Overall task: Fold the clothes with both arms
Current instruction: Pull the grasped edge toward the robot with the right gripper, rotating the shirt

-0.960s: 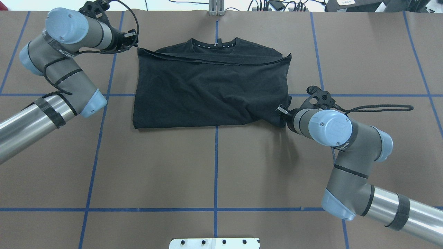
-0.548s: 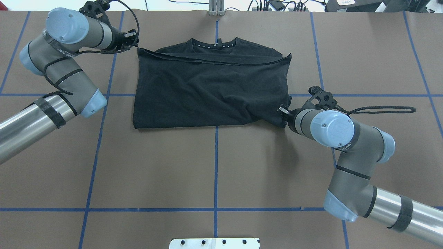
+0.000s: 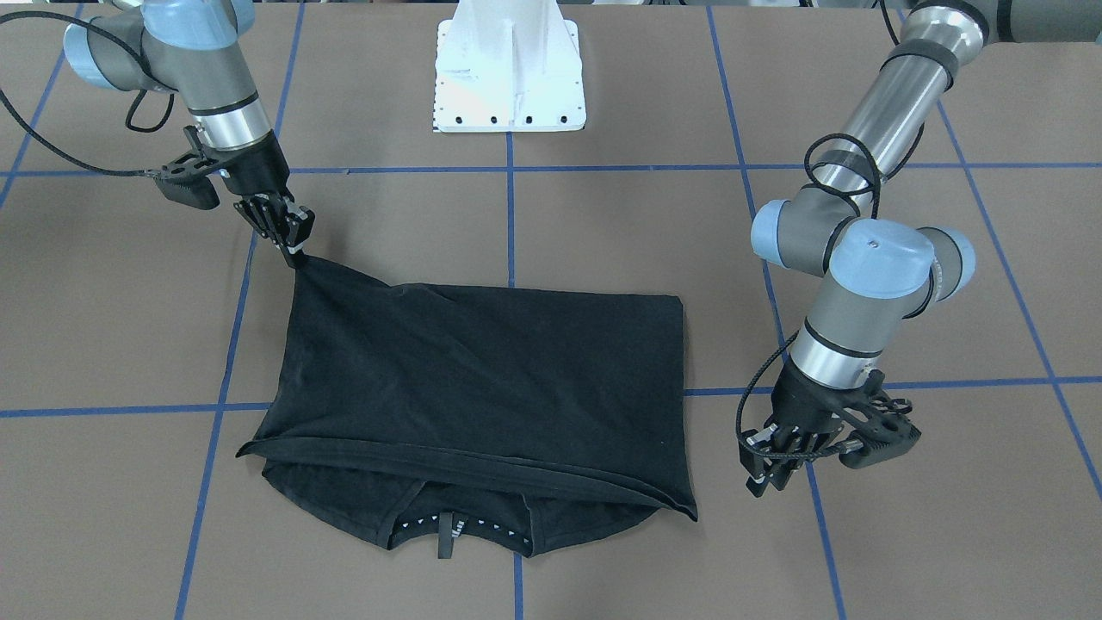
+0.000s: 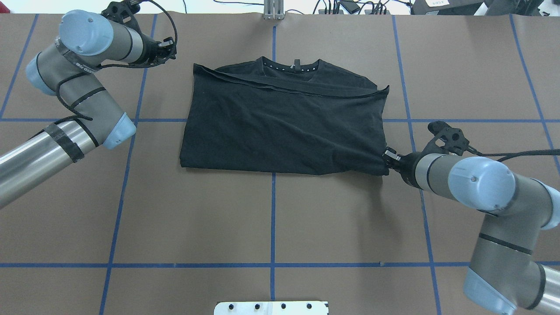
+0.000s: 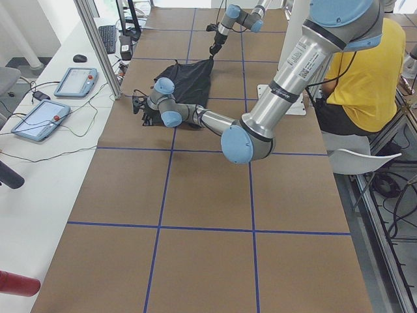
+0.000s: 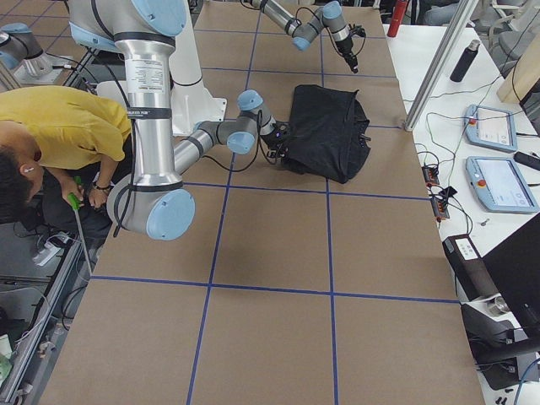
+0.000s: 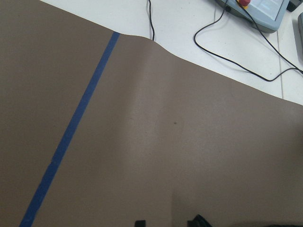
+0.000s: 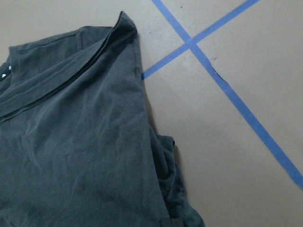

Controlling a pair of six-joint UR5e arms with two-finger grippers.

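The black T-shirt lies folded on the brown table, its collar with small white print at the far edge. Its logo is hidden. My right gripper is shut on the shirt's near right corner, which is pulled taut into a point in the front view. The right wrist view shows the shirt close below. My left gripper hangs over bare table left of the shirt's far left corner, apart from it. It is empty in the front view, its fingertips parted in the left wrist view.
Blue tape lines grid the table. The white base mount stands at the robot's edge. A person in yellow sits beside the base. Pendants and cables lie beyond the far edge.
My right gripper has moved to the right with the corner in it, and the whole shirt has slid rightwards. The left arm has not moved.
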